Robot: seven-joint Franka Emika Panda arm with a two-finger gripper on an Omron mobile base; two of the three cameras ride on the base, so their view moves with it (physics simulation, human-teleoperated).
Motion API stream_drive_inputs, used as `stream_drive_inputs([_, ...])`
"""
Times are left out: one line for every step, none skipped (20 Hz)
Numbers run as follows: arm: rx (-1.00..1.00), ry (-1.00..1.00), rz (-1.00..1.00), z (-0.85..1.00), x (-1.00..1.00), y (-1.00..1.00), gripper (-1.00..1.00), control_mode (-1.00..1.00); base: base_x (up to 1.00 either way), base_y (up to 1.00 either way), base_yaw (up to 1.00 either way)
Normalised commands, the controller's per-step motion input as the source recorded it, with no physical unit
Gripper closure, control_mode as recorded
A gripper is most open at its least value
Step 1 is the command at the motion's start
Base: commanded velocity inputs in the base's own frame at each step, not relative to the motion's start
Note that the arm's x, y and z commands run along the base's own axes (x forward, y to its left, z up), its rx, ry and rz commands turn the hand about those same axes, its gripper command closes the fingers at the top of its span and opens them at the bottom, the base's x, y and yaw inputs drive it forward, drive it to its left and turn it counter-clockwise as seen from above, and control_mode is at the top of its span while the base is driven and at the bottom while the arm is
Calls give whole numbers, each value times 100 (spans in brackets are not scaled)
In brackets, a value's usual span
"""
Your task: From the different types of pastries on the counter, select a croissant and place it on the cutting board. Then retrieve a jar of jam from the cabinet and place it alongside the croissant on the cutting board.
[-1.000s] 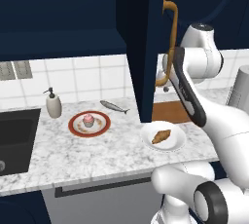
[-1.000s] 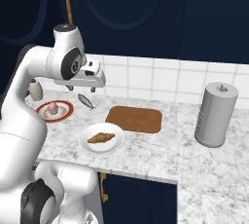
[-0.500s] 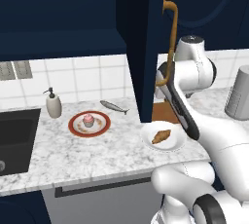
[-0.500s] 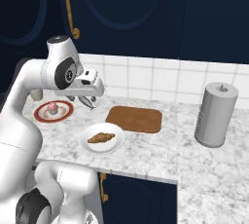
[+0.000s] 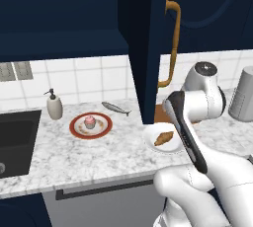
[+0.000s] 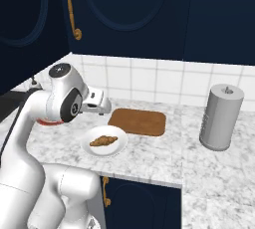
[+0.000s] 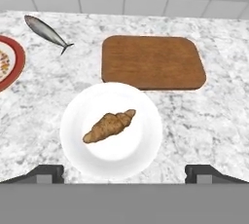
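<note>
Two finger tips of your gripper (image 7: 124, 173) stand wide apart and hold nothing. Between them and a little ahead lies the croissant (image 7: 109, 125), its long axis slanting across the gap. It rests in the white plate (image 7: 78, 135) near the counter's (image 7: 44, 106) front edge; the cutting board (image 7: 152, 62) lies just behind.

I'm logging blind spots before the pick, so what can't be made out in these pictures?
- Cutting board: mostly hidden in the left base view by the open cabinet door and the arm.
- Cabinet interior and any jam jar: hidden behind that door.
- Red-rimmed plate: cut off by the hand view's left edge.
- Gripper: only the fingertips show at the hand view's bottom edge.
</note>
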Motion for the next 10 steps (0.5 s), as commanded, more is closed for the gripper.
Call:
stream_drive_inputs([0, -27, -5, -26, 0, 0, -100, -100, 0, 0, 0])
stream_drive_inputs([0, -20, -3, -32, 0, 0, -100, -100, 0, 0, 0])
stream_drive_inputs([0, -15, -3, -30, 0, 0, -100, -100, 0, 0, 0])
stream_drive_inputs([0, -10, -7, -22, 0, 0, -100, -100, 0, 0, 0])
stream_drive_inputs([0, -2, -12, -14, 0, 4, -100, -100, 0, 0, 0])
stream_drive_inputs([0, 0, -15, -7, 0, 9, -100, -100, 0, 0, 0])
stream_drive_inputs([0, 0, -19, 0, 0, 0, -100, -100, 0, 0, 0])
stream_drive_inputs([3, 2, -20, 0, 0, 0, -100, -100, 0, 0, 0])
stream_drive_inputs([12, 2, -22, 3, 0, -7, -100, -100, 0, 0, 0])
stream_drive_inputs([13, 3, -23, 0, 0, -5, -100, -100, 0, 0, 0])
